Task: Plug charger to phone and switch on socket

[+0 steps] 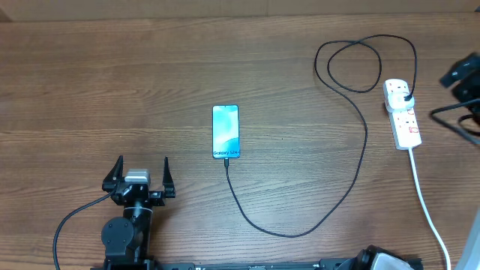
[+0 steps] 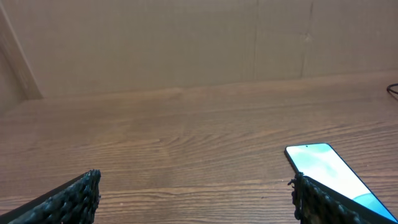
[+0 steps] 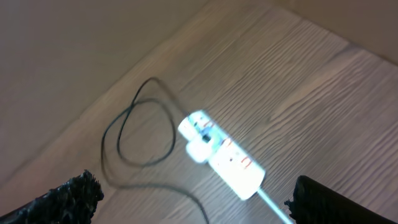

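The phone [image 1: 226, 132] lies screen-up and lit at mid-table, and also shows in the left wrist view [image 2: 323, 165]. The black charger cable [image 1: 352, 176] meets the phone's near short edge with its tip. It curves right and loops up to a white plug [image 1: 405, 94] seated in the white socket strip [image 1: 403, 120]. My left gripper [image 1: 142, 176] is open and empty, to the left of and nearer than the phone, its fingers [image 2: 194, 190] wide apart. My right gripper [image 3: 193, 199] is open and empty, high above the socket strip [image 3: 221, 152] and cable loop [image 3: 140, 124].
The strip's thick white cord [image 1: 427, 202] runs to the front right edge. Part of the right arm [image 1: 461, 75] and dark cables are at the right edge. A cardboard wall [image 2: 186, 43] stands along the table's far side.
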Tool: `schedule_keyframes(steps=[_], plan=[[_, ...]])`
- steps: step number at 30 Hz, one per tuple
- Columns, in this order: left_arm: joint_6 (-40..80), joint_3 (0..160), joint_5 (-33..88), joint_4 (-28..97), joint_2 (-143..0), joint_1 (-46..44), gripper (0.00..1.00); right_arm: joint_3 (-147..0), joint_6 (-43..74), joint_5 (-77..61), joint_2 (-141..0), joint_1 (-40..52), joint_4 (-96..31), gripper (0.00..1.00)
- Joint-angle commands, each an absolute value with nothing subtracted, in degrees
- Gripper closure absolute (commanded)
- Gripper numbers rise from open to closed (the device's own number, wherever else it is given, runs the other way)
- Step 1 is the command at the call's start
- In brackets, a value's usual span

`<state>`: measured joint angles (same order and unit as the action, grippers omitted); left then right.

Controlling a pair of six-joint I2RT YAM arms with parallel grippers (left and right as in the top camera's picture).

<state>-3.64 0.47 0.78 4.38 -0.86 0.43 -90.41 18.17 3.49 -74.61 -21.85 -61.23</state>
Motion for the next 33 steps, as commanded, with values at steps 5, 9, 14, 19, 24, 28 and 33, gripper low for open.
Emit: schedule_keyframes(steps=[5,9,14,19,24,28,33], plan=[[-5.1,0.3,0.4,4.5,-0.3,0.7,0.01,-81.7,18.1,3.8,-69.5,-13.3,-61.2,0.0],[-5.1,0.3,0.4,4.5,-0.3,0.7,0.0,-76.7,18.1,3.8,-67.9,-10.5,-61.2,0.0],[-5.1,0.3,0.4,4.5,-0.3,0.7,0.01,-70.6,18.1,3.8,-66.4,-9.7,-61.2,0.0],[-5.1,0.3,0.4,4.5,-0.3,0.7,0.0,-66.5,18.1,3.8,-65.5,-9.7,-61.2,0.0],[-5.1,0.3,0.4,4.5,-0.3,0.7,0.0,-64.4,18.1,3.8,-64.9,-9.7,-61.2,0.0],[-5.1,0.3,0.4,4.5,-0.3,0.7,0.01,-64.1,18.1,3.8,-64.6,-9.7,-61.2,0.0],[-5.1,0.3,0.4,4.5,-0.3,0.7,0.01,-64.1,18.1,3.8,-63.7,-9.7,-61.2,0.0]])
